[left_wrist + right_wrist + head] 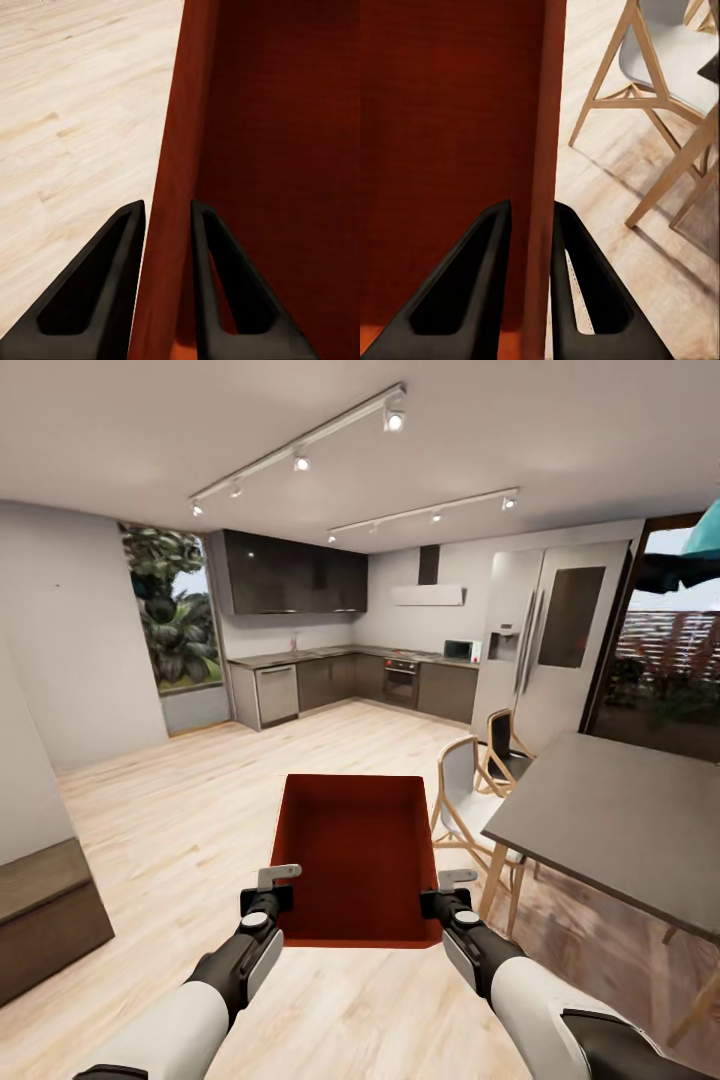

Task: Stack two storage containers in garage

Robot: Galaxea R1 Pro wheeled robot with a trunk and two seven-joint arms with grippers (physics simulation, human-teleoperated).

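An orange-red open-topped storage container (pixel 358 855) hangs in front of me above light wood plank flooring, carried between both arms. My left gripper (pixel 281 893) is shut on its left wall (pixel 171 202), one finger inside and one outside. Its right wall (pixel 542 172) is pinched the same way by my right gripper (pixel 437 901). The container holds nothing. The second container, the garage and its dark grey floor are out of view.
A dark grey dining table (pixel 620 815) with wooden-legged chairs (pixel 462 790) stands close on my right. A low dark cabinet (pixel 45 910) sits at the left. Kitchen counters (pixel 340 680) and a fridge (pixel 545 635) line the far wall across open plank floor (pixel 170 810).
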